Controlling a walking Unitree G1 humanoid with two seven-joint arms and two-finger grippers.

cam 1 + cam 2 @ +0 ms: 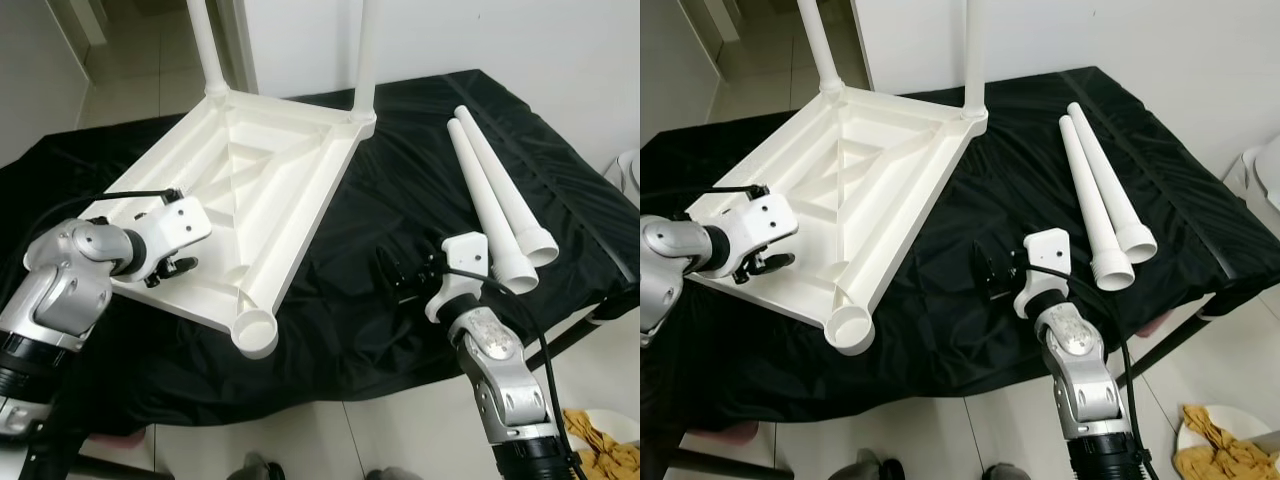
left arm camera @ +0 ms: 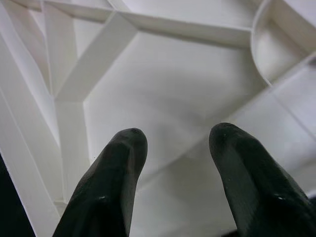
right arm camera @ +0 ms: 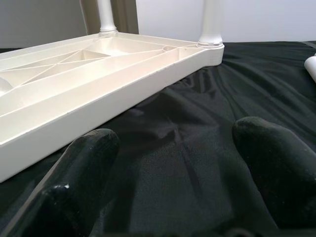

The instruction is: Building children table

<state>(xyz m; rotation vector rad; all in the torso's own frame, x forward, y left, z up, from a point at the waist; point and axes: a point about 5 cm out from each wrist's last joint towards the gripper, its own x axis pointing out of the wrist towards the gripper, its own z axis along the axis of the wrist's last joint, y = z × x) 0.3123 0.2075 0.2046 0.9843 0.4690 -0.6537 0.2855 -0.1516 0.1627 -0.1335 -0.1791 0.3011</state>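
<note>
White tabletop (image 1: 250,170): upturned on black cloth (image 1: 400,180), under my left gripper (image 2: 175,148), fingers apart.
Right gripper (image 3: 177,148): spread empty above cloth, beside tabletop's edge.
Loose legs (image 1: 495,200): at my right.

one tabletop (image 1: 270,170), four legs (image 1: 495,200)

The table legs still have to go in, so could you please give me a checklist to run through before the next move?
1. Tabletop lying upside down on the black cloth: ok.
2. Two legs already standing in the far corners: ok.
3. Two loose legs lying side by side on the cloth, near the right gripper: ok.
4. Near corner socket showing open for a leg: ok.
5. Right gripper open and holding nothing, over the cloth: ok.
6. Left gripper open over the tabletop's ribbed underside; whether it touches the plastic: cannot tell.
</note>
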